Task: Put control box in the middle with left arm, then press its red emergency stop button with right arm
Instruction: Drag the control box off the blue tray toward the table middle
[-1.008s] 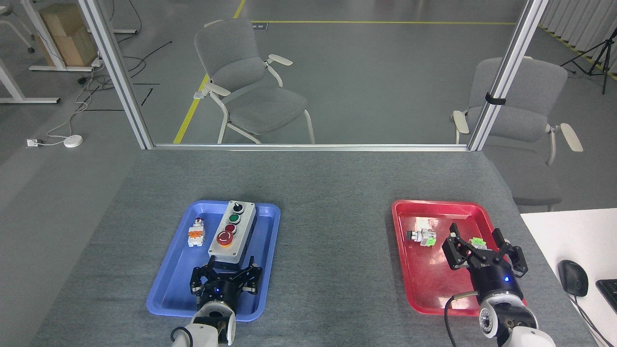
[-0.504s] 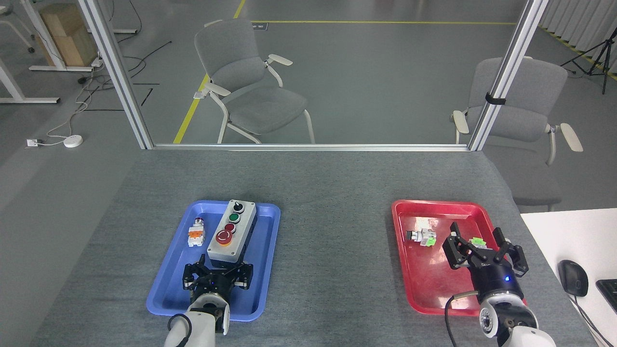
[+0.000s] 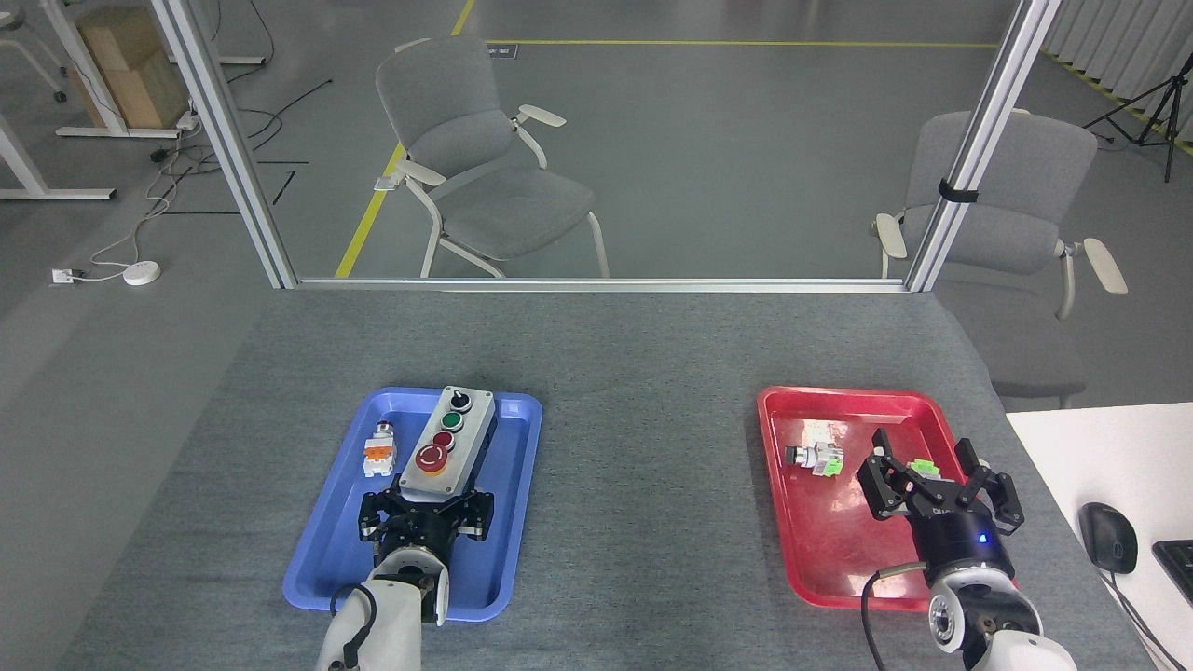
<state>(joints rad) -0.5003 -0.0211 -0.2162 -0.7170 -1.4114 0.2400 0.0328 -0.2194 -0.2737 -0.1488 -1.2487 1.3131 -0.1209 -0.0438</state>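
Showing the head view: the left hand (image 3: pixel 424 511) is closing in on the near end of the control box (image 3: pixel 448 440), its fingers apart and now flanking the box's near end, where 1 s ago they were hanging short of it. Whether the pads are already touching the box cannot be told. The control box is still lying in the blue tray (image 3: pixel 322 550), beside a small loose switch part (image 3: pixel 379 449), with the red emergency stop button (image 3: pixel 431 456) as the nearest in its row. It is shifting only slightly between frames, so the grasp is judged to be forming, not complete. The middle (image 3: pixel 648 466) of the bench is lying bare between the blue tray and the red tray (image 3: pixel 820 568). The right hand (image 3: pixel 937 483) is hovering over the red tray, fingers apart and holding nothing, practically unmoved and awaiting its pressing step.
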